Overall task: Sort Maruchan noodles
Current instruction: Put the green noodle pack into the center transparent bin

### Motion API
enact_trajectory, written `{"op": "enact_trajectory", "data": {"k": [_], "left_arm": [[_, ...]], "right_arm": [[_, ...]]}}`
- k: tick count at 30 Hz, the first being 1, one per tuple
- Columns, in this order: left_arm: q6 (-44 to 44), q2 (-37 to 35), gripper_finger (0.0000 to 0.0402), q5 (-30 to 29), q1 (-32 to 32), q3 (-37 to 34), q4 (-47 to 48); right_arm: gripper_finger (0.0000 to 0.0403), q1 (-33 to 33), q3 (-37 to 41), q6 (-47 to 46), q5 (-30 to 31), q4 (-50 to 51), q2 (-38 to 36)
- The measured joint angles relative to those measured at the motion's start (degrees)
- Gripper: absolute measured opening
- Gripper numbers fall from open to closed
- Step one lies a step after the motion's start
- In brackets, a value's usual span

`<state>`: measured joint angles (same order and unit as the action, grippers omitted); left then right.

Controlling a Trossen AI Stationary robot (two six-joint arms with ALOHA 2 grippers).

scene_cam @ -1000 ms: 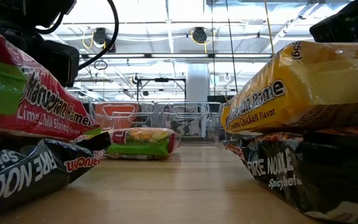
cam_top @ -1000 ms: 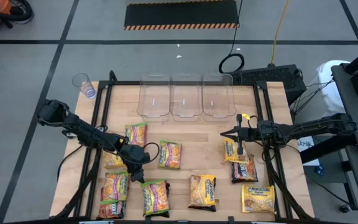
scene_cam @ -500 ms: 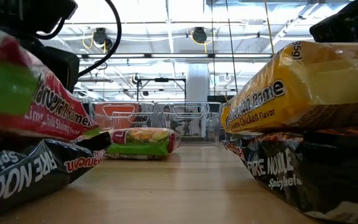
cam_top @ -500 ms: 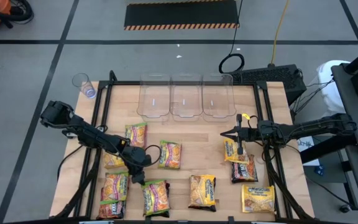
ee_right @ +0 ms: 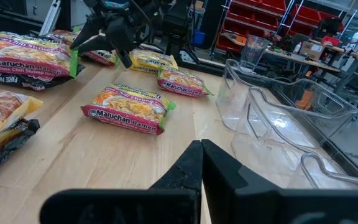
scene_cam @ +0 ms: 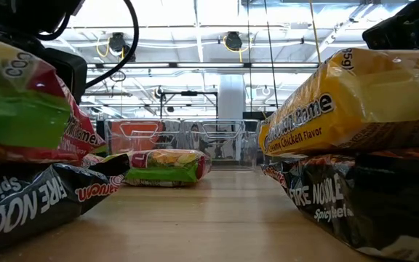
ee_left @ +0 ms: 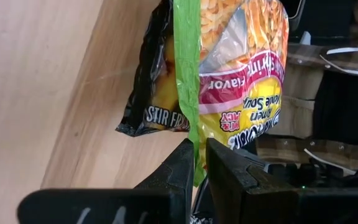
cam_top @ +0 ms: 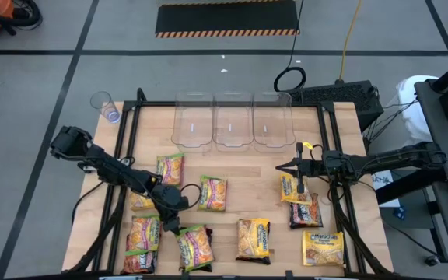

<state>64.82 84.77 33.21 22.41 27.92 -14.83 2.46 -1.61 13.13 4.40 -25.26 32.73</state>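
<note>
The left pincer [cam_top: 171, 227] was slightly open around the thin green edge of a crinkly green-edged noodle packet [ee_left: 229, 74], resting near the front of the wooden counter [cam_top: 232, 167], on a dark packet [ee_left: 151, 93]. A hold there would be tiny, so the packet could slip out or swing and bump its neighbours. The three clear plastic bins [cam_top: 232, 120] sat side by side at the back of the counter, so a long carry might shake it loose. The right pincer [cam_top: 299, 180] waited closed and empty over the counter's right side.
</note>
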Motion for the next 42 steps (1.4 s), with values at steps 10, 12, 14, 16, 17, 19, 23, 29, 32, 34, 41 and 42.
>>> {"op": "enact_trajectory", "data": {"k": [10,12,14,16,17,19,23,29,32,34,41,42], "left_arm": [[-0.3,0.0,0.0047,0.0,0.0,0.0,-0.6],[-0.2,0.0,0.0047,0.0,0.0,0.0,-1.6],[-0.2,0.0,0.0047,-0.1,0.0,0.0,-2.4],[-0.2,0.0,0.0047,-0.1,0.0,0.0,-2.4],[-0.2,0.0,0.0047,-0.1,0.0,0.0,-2.4],[-0.2,0.0,0.0047,-0.1,0.0,0.0,-2.4],[-0.4,0.0,0.0047,-0.3,0.0,0.0,-2.4],[-1.6,0.0,0.0047,-1.8,0.0,0.0,-2.1],[-3.0,0.0,0.0047,-2.3,0.0,0.0,-2.1],[-3.7,0.0,0.0047,-2.4,0.0,0.0,-2.1],[-3.6,0.0,0.0046,-2.4,0.3,0.0,-2.1],[-3.3,0.0,0.0046,-2.4,0.4,0.0,-2.1]], "right_arm": [[0.0000,0.0,0.0,0.0,0.0,0.0,0.0],[0.0000,0.0,0.0,0.0,0.0,0.0,0.0],[0.0000,0.0,0.0,0.0,0.0,0.0,0.0],[0.0000,0.0,0.0,0.0,0.0,0.0,0.0],[0.0000,0.0,0.0,0.0,0.0,0.0,0.0],[0.0000,0.0,0.0,0.0,0.0,0.0,0.0],[0.0000,0.0,0.0,0.0,0.0,0.0,0.0],[0.0000,0.0,0.0,0.0,0.0,0.0,0.0],[0.0000,0.0,0.0,0.0,0.0,0.0,0.0],[0.0000,0.0,0.0,0.0,0.0,0.0,0.0],[0.0000,0.0,0.0,0.0,0.0,0.0,0.0],[0.0000,0.0,0.0,0.0,0.0,0.0,0.0]]}}
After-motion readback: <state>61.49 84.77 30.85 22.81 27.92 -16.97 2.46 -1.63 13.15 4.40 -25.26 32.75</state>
